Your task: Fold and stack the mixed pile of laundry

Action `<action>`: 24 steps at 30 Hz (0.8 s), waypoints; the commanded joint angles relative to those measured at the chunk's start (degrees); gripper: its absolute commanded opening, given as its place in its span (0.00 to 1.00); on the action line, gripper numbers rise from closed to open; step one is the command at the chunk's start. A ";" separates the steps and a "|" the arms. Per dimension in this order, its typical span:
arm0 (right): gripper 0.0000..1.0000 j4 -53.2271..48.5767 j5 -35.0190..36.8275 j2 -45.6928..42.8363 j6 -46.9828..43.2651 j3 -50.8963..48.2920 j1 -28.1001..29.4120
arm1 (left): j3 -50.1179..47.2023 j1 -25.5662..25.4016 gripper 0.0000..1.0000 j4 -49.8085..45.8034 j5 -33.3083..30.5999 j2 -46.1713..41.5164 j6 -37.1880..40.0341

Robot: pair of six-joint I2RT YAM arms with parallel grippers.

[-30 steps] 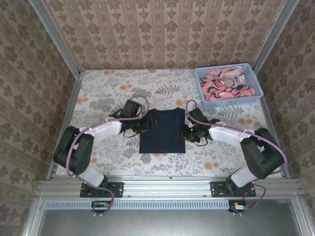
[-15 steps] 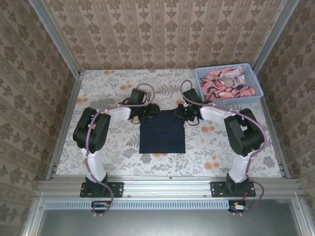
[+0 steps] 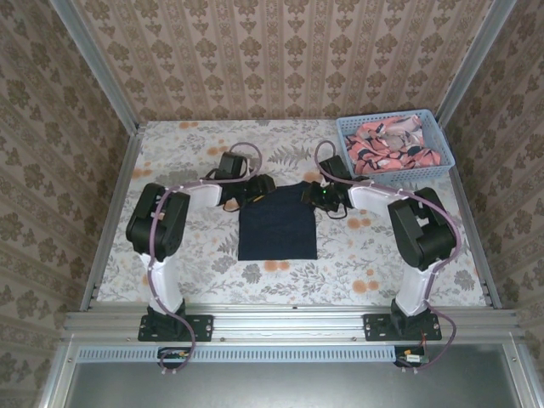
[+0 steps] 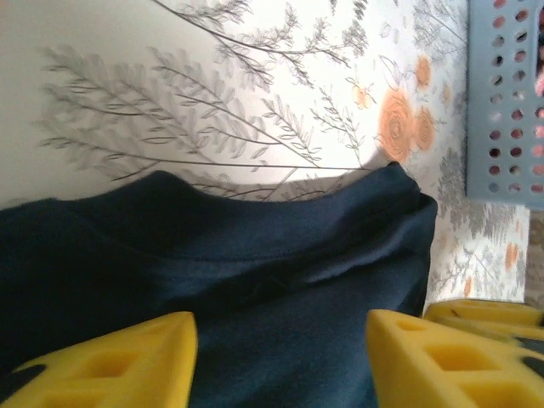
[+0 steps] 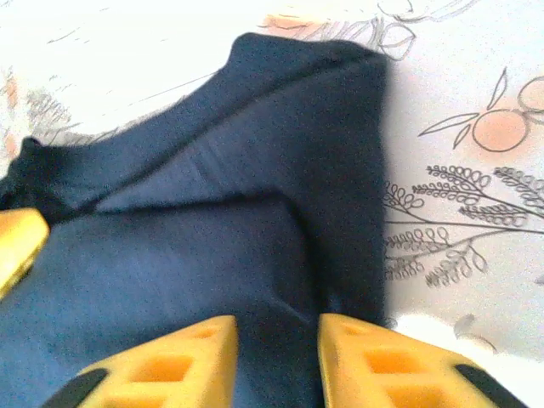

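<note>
The dark navy T-shirt (image 3: pixel 276 224) lies folded into a rectangle on the flowered tabletop, between the two arms. My left gripper (image 3: pixel 262 189) hangs over its far left corner, open; in the left wrist view the yellow fingers (image 4: pixel 127 357) stand wide apart above the navy cloth (image 4: pixel 255 272). My right gripper (image 3: pixel 311 195) is at the shirt's far right corner, open with a narrower gap (image 5: pixel 278 331) over a folded layer of the shirt (image 5: pixel 212 238). The pink patterned garment (image 3: pixel 391 144) lies crumpled in the basket.
A light blue lattice basket (image 3: pixel 395 177) stands at the back right of the table (image 3: pixel 195 153); its wall (image 4: pixel 501 102) shows in the left wrist view. Metal rails frame the table, with patterned walls all round.
Both arms have swung from the shirt's sides up to its far corners. The shirt has slid slightly away and to the left.
</note>
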 commanded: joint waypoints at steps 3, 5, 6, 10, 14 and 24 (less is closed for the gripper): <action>0.43 -9.85 5.79 -5.54 -8.15 0.69 -0.23 | 1.43 1.57 0.65 -17.42 -8.16 -10.96 11.45; 0.44 -9.69 6.09 -4.87 -8.61 0.87 -0.29 | 0.57 1.81 0.65 -19.29 -10.39 -12.33 13.43; 0.44 -8.94 5.35 -4.35 -8.74 1.18 -0.29 | 0.05 1.99 0.65 -19.90 -11.11 -12.53 13.74; 0.45 -7.33 2.58 -1.22 -8.85 4.42 0.27 | -2.55 2.36 0.65 -19.41 -11.58 -12.37 13.02; 0.46 -6.05 1.40 2.41 -9.10 8.16 1.44 | -4.69 2.54 0.64 -18.83 -14.34 -12.02 12.11; 0.38 -1.13 -1.19 11.19 -5.48 11.80 1.80 | -4.90 2.35 0.43 -13.61 -12.02 -8.13 10.17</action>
